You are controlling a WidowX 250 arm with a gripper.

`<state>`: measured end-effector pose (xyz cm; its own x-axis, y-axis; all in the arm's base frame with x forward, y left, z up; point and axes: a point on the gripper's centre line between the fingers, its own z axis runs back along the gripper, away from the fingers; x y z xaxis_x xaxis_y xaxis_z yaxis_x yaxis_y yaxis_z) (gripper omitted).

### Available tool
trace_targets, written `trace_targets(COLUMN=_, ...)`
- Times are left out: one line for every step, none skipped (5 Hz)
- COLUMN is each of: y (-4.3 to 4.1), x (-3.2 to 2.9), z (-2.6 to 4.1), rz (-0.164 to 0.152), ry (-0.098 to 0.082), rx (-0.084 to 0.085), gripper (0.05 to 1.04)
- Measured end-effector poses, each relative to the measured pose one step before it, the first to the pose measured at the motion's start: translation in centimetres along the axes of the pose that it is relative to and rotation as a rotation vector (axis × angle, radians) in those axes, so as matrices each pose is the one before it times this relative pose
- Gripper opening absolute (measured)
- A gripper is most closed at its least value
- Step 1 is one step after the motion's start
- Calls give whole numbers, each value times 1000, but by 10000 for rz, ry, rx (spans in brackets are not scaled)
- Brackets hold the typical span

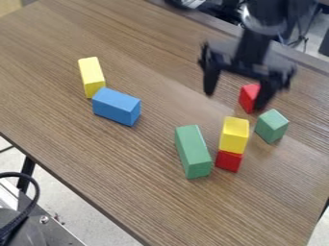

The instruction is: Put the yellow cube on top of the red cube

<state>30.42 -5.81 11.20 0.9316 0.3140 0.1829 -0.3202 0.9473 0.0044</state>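
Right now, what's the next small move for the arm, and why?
Probably raise the open gripper and retreat. The yellow cube already sits on the red cube, so the goal looks met. One finger overlaps the second red block in this view, so going lower might bump it.

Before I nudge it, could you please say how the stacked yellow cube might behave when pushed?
The yellow cube looks stiff, with flat faces and straight edges, so it should slide rather than roll. Perched on the red cube, it would probably tip or slip off if pushed near its top.
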Motion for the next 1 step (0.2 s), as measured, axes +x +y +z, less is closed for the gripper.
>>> trace_targets(y=2440, x=2128, z=1520, rz=882, ry=-260, rx=-441, gripper=999)
